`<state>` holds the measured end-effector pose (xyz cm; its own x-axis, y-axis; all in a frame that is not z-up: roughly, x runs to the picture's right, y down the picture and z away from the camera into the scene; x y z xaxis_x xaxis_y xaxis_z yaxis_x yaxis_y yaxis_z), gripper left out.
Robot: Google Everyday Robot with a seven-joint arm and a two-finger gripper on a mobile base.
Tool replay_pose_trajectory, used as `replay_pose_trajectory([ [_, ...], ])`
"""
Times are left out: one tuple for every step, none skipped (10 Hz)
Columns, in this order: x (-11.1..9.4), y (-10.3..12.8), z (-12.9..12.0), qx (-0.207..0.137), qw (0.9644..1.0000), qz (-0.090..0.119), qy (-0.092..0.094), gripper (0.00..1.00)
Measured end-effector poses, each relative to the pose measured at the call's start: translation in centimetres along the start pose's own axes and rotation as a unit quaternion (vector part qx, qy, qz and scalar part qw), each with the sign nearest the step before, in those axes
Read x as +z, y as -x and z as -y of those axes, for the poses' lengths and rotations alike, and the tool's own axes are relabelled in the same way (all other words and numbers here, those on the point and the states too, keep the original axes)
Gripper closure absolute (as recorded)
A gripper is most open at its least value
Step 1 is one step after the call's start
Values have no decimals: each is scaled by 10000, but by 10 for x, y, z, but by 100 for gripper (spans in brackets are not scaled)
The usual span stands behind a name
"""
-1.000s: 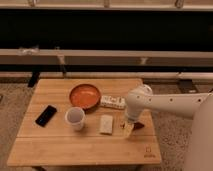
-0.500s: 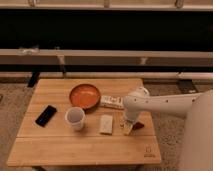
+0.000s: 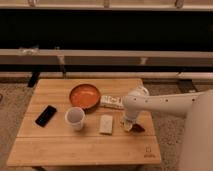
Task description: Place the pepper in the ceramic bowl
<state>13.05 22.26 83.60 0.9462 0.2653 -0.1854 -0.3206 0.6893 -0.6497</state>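
Note:
The pepper is a small dark red shape lying on the wooden table near its right edge. The gripper hangs at the end of the white arm, down at the table surface right beside the pepper's left end. The ceramic bowl is orange-terracotta and stands at the table's middle back, to the left of the gripper and apart from it.
A white cup stands in front of the bowl. A pale rectangular block lies just left of the gripper. A white packet lies behind it. A black phone lies at the left. A dark bench runs behind the table.
The arm has shifted slightly left and the gripper sits a little lower by the pepper. The pepper has turned and shifted slightly to the front; the other objects on the table have not moved.

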Motion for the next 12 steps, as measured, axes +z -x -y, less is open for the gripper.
replay_pose_trajectory([
  [0, 0, -1, -5, 10000, -7, 8, 100],
  [-6, 3, 3, -63, 10000, -34, -48, 100],
  [-14, 11, 7, -191, 9998, -53, -99, 100],
  [-29, 25, 12, -380, 9991, -96, -174, 100],
  [-52, 48, 18, -588, 9979, -134, -248, 100],
  [-69, 67, 22, -733, 9967, -152, -302, 100],
  [-88, 93, 26, -926, 9949, -160, -372, 100],
  [-104, 120, 30, -1138, 9924, -161, -440, 100],
  [-120, 150, 36, -1367, 9892, -148, -510, 100],
  [-129, 171, 40, -1515, 9868, -125, -553, 100],
  [-134, 193, 45, -1671, 9841, -95, -587, 100],
  [-138, 224, 53, -1865, 9804, -12, -636, 100],
])
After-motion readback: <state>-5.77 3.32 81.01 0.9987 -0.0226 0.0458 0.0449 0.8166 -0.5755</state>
